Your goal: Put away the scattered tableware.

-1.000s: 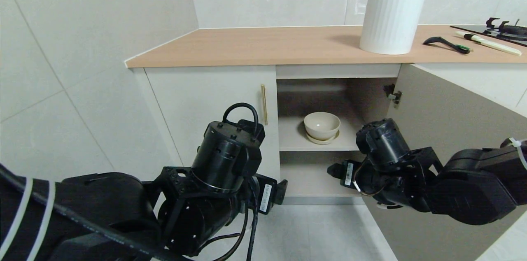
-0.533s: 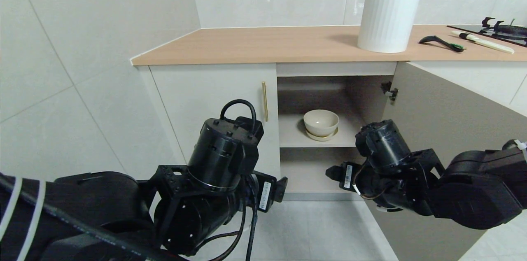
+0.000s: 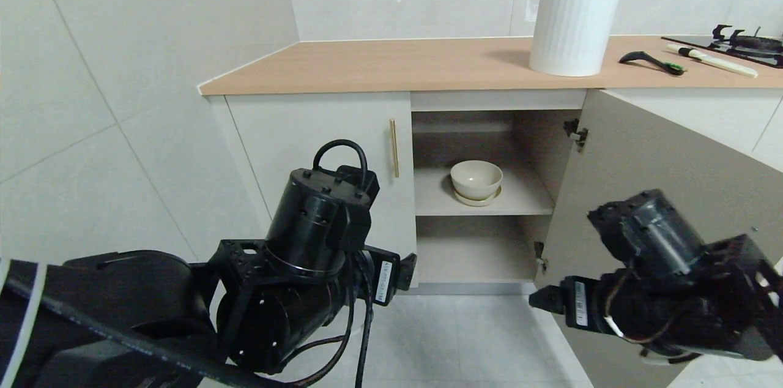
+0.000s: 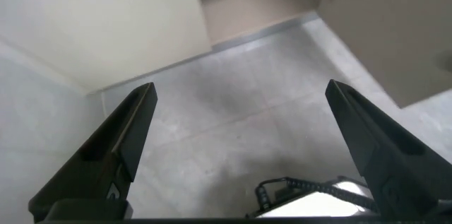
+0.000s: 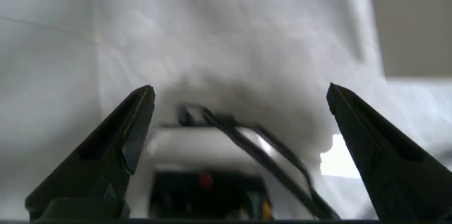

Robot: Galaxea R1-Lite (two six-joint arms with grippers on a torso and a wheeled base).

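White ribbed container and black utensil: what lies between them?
Only bare wooden countertop, in the head view, separates the white ribbed container from the black utensil.

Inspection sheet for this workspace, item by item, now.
Surface: wooden countertop over a cabinet, its right door swung open.
Job's things: cream bowl sits on a small plate on the cabinet's upper shelf.
Clutter: white ribbed container, black utensil and pale long-handled tool on the countertop.
Grippers: left gripper open, empty; right gripper open, empty; both low before the cabinet.
Cables: black cable loop on the left wrist.
Surroundings: tiled wall, tiled floor, stove at the counter's far right.
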